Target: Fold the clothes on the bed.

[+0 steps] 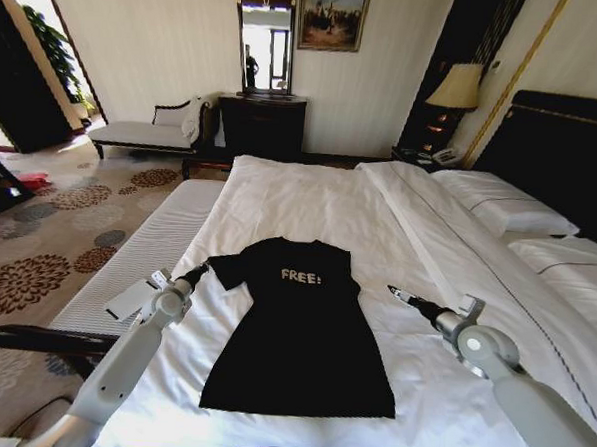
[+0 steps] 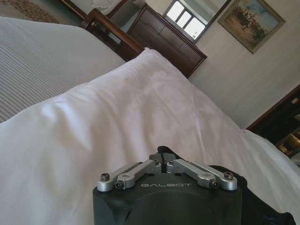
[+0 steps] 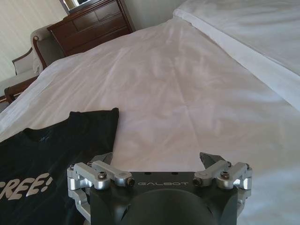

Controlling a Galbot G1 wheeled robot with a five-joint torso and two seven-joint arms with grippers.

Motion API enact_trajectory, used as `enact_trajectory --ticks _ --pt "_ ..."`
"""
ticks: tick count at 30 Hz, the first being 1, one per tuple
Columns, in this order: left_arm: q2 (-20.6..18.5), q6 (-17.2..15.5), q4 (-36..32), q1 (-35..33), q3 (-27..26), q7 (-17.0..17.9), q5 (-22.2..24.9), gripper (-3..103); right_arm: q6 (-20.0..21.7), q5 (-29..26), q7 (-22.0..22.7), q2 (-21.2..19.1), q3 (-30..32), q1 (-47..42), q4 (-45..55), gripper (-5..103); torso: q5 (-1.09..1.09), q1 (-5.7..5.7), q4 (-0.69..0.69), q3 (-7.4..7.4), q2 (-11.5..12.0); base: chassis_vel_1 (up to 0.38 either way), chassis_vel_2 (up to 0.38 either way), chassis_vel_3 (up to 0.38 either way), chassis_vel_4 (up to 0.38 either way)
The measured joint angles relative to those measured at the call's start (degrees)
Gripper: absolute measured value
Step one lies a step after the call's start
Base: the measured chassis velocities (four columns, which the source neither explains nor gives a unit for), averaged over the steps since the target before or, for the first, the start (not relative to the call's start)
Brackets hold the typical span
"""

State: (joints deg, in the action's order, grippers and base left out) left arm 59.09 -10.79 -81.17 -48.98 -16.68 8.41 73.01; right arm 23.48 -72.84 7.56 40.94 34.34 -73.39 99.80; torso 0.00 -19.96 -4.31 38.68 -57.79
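One black T-shirt (image 1: 303,329) lies flat on the bed (image 1: 310,199), chest up w/ white "FREE!" lettering, collar toward the far end of the mattress, hem toward the robot. Everything below is placed relative to that shirt.

Left gripper (image 1: 202,270) sits at the shirt's left sleeve, right at the sleeve edge – in the left wrist view the gripper (image 2: 164,157) has its fingers (image 2: 140,168) drawn together, tips meeting over dark fabric; looks clenched on the sleeve, tho the pinch point itself is mostly hidden behind the gripper body.

Right gripper (image 1: 395,292) is on the shirt's other side, apart from the fabric, over bare white sheet. In the right wrist view the gripper (image 3: 159,161) has its fingers (image 3: 212,163) spread wide – released, nothing between them; shirt's right sleeve (image 3: 96,123) lies near, off to one side, not touching.

Around the shirt:
- white pillows (image 1: 505,204) well off to the right, by the dark headboard (image 1: 567,158)
- striped bench/mattress strip (image 1: 142,250) just beyond the bed's left edge, w/ a pale flat item on it near the left arm
- far past the collar: dark wooden dresser (image 1: 262,124) w/ mirror (image 1: 265,40), pale chaise (image 1: 148,131) beside it, framed painting (image 1: 332,15) on the wall
- lamp (image 1: 456,89) on a nightstand, far right of the collar end

Sheet around the shirt is lightly creased.
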Motion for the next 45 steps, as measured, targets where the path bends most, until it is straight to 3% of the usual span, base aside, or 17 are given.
enact_trajectory --ticks 9,27,45 --pt "-0.05 -0.02 1.86 1.35 0.44 -0.18 0.02 0 -0.02 -0.02 0.01 -0.03 -0.14 0.06 -0.01 100 0.00 0.00 0.00 0.00 0.00 0.000 0.000 0.000 0.000" --pt "0.84 -0.67 -11.65 1.75 4.70 4.45 -2.54 0 -0.03 0.29 -0.31 0.08 -0.86 0.54 -0.34 100 0.01 0.00 0.00 0.00 0.00 0.000 0.000 0.000 0.000" --pt "1.40 -0.38 -13.26 7.74 18.43 6.05 -9.36 0 -0.19 0.21 -0.93 -0.69 -4.47 4.36 -1.59 100 0.01 0.00 -0.01 0.00 0.00 0.000 0.000 0.000 0.000"
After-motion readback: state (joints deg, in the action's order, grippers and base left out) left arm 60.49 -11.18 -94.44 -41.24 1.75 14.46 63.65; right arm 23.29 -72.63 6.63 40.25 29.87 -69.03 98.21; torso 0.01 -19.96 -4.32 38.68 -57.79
